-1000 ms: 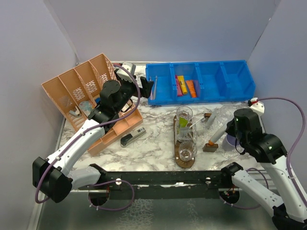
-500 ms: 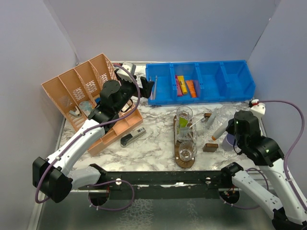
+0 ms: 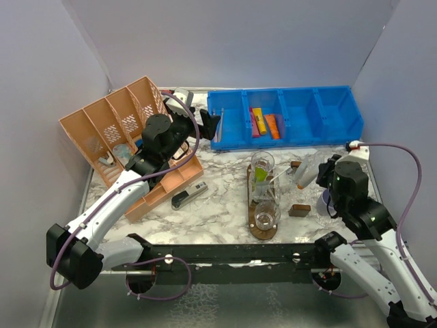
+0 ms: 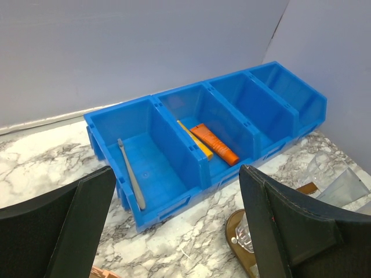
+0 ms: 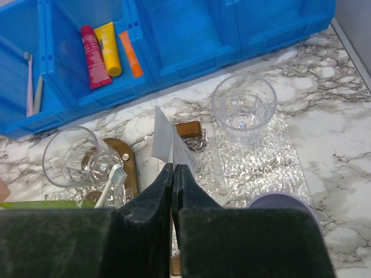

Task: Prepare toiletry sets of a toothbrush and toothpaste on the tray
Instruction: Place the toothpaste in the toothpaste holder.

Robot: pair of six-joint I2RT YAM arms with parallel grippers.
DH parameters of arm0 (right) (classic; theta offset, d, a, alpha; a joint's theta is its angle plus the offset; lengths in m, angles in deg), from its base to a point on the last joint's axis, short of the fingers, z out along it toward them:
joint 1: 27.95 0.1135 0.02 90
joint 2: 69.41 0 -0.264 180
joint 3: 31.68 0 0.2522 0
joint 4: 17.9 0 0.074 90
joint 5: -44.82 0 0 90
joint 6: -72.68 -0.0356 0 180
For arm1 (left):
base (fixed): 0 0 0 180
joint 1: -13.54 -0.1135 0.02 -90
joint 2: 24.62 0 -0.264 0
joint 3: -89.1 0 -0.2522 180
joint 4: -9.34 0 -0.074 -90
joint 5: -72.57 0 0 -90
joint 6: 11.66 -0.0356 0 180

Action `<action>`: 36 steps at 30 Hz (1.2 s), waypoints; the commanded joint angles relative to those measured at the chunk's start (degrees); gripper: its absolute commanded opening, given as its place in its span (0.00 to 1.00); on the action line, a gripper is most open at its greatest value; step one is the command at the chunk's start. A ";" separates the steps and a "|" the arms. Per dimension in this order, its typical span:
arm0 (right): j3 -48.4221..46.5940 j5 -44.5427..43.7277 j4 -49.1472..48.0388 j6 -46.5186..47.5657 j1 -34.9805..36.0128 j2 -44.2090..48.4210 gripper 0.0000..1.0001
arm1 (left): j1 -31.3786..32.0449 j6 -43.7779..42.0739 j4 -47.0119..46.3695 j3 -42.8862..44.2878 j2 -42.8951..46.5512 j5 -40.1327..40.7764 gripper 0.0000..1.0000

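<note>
your left gripper (image 4: pixel 178 191) gapes wide and empty by the bin (image 4: pixel 168 136), your right gripper (image 5: pixel 174 168) pinches a white tube (image 5: pixel 164 141) tight.

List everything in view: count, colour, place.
bin: one, blue, far side
tubes: three, red, yellow, orange, in bin
basket: one, orange, far left
tray: one, dark brown, centre
tumblers: four, clear, three on tray, one beside
green tube: one, lime, in tray tumbler
toothbrushes: at least two, pale, tray tumbler and bin
cup: one, purple, right
blocks: two, brown, right of tray
gadget: one, black, beside basket
left gripper: open, by basket
right gripper: shut on pale slip
</note>
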 commanded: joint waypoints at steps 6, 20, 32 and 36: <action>2.59 1.57 -7.46 3.51 0.16 1.13 0.01 | -0.17 0.62 -2.19 -0.62 0.14 -1.45 0.91; 2.79 2.12 -7.21 4.26 0.17 -0.78 0.01 | -0.17 0.65 -2.50 -0.79 0.51 -1.72 0.91; 3.05 3.54 -7.53 5.45 0.26 -1.93 0.05 | -0.17 0.30 -2.56 -0.78 0.91 -1.55 0.91; 3.16 3.53 -7.56 5.36 0.26 -2.78 0.09 | -0.17 0.25 -2.45 -0.79 1.03 -1.48 0.91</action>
